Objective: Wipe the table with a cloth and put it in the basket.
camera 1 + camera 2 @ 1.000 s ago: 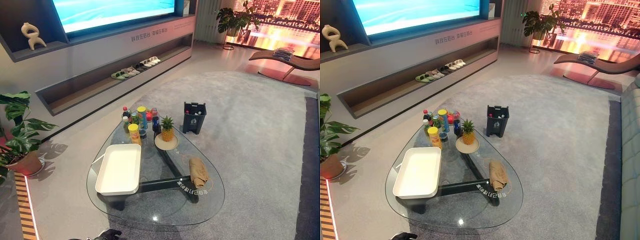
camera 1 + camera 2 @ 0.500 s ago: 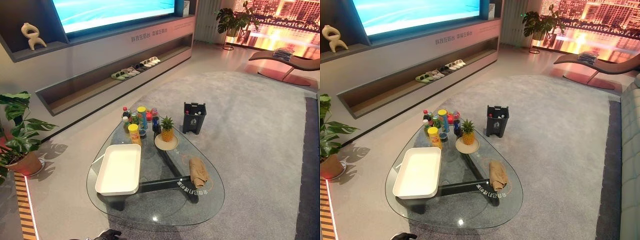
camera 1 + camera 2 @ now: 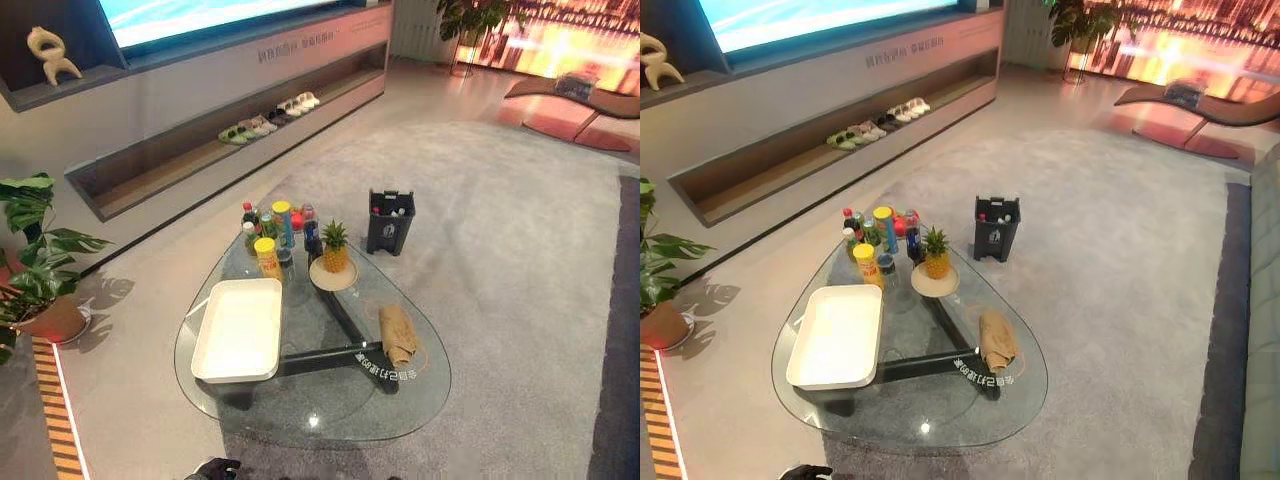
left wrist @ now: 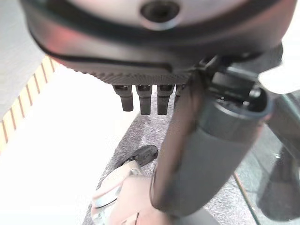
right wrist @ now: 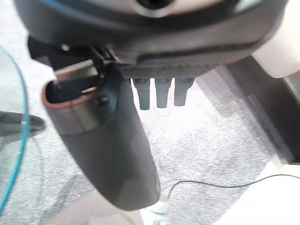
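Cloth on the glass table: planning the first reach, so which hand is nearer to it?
Probably the right. The cloth lies on the table's right part; the left hand hangs at the near edge, well left of it; the right hand hangs over carpet beside the table.

Dim, warm room — orange glow from far windows [image 3: 560,40], cool wall screen [image 3: 200,15]; ceiling glints on glass table [image 3: 315,422]; wrist views blurred.

The dark right hand [image 5: 154,96] hangs with straight fingers [image 5: 161,93] above grey carpet [image 5: 206,150], empty. Off the thumb's side curves the clear glass table's edge [image 5: 18,140].
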Robot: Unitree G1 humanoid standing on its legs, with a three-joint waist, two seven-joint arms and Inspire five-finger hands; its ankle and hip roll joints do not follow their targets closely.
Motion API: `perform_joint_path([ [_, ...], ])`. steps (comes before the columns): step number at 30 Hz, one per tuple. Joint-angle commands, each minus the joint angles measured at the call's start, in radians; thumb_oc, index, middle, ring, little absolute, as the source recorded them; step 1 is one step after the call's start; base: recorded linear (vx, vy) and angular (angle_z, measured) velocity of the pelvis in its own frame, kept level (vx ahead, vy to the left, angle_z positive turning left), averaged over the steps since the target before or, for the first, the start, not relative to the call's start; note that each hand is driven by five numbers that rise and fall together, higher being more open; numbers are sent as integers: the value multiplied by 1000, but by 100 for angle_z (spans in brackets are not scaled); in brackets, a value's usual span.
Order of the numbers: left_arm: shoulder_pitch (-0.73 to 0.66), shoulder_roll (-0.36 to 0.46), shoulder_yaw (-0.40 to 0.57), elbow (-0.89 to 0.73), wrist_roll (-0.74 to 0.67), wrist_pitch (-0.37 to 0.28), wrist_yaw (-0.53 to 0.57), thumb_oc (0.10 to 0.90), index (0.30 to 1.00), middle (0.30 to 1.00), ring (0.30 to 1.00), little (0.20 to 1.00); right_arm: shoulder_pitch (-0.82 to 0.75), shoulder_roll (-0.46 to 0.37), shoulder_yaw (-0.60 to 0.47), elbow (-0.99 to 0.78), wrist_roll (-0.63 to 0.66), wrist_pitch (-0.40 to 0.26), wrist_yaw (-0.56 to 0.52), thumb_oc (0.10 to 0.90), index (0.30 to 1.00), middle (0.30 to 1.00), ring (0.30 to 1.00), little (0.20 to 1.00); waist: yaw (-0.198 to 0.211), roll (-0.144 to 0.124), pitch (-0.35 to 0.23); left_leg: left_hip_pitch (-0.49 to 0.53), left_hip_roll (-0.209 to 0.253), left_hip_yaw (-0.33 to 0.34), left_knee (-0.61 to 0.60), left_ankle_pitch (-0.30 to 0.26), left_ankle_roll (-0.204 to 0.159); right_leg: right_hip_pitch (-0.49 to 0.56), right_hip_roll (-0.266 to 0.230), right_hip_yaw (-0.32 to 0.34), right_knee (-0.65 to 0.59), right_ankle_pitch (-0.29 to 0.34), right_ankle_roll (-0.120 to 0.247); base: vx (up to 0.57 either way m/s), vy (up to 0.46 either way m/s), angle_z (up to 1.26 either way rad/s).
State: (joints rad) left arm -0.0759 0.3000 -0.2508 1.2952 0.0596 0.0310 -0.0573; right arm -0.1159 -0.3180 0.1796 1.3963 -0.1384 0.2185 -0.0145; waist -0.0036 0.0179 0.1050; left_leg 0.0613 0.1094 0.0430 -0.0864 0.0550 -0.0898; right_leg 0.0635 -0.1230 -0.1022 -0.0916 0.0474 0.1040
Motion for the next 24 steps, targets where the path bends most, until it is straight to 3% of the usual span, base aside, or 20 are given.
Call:
perform_joint_path([
  [1,-83,21,41,40,-69,3,4,800,900,900,900,900,-78,-48,-13,53,34,21,-48,800,900,900,900,900,7,2,77,-6,-37,-12,-1,-34,31,-14,14,5,12,5,-3,37,-1,0],
  [3,-82,23,47,35,-102,-1,1,800,900,900,900,900,-76,-51,-13,49,37,22,-52,800,900,900,900,900,3,6,85,-13,-38,-16,-1,-31,31,-22,14,7,16,5,-4,-28,14,0],
  [8,-176,42,83,-4,-338,-30,1,800,900,900,900,900,-158,-94,10,20,79,23,-85,800,900,900,900,900,-3,34,209,-152,-49,-40,42,7,30,-178,22,23,116,-12,-33,-206,30,0],
  [11,-215,64,102,-14,-428,-38,8,800,900,900,900,900,-197,-106,25,13,102,11,-102,800,900,900,900,900,-4,37,264,-235,-54,-56,98,16,28,-253,23,24,167,-15,-42,-165,-19,7],
  [18,-293,125,151,-63,-611,-59,14,800,900,900,900,900,-291,-144,38,-30,140,-4,-140,800,900,900,900,900,0,26,354,-426,-86,-56,227,7,39,-439,27,23,291,-32,-48,-131,-18,4],
  [24,-332,145,180,-123,-717,-88,47,800,900,900,900,900,-332,-163,33,-98,145,-62,-268,800,900,900,900,900,5,11,401,-593,-102,-53,389,-21,42,-590,24,14,431,-61,-53,-101,-22,10],
])
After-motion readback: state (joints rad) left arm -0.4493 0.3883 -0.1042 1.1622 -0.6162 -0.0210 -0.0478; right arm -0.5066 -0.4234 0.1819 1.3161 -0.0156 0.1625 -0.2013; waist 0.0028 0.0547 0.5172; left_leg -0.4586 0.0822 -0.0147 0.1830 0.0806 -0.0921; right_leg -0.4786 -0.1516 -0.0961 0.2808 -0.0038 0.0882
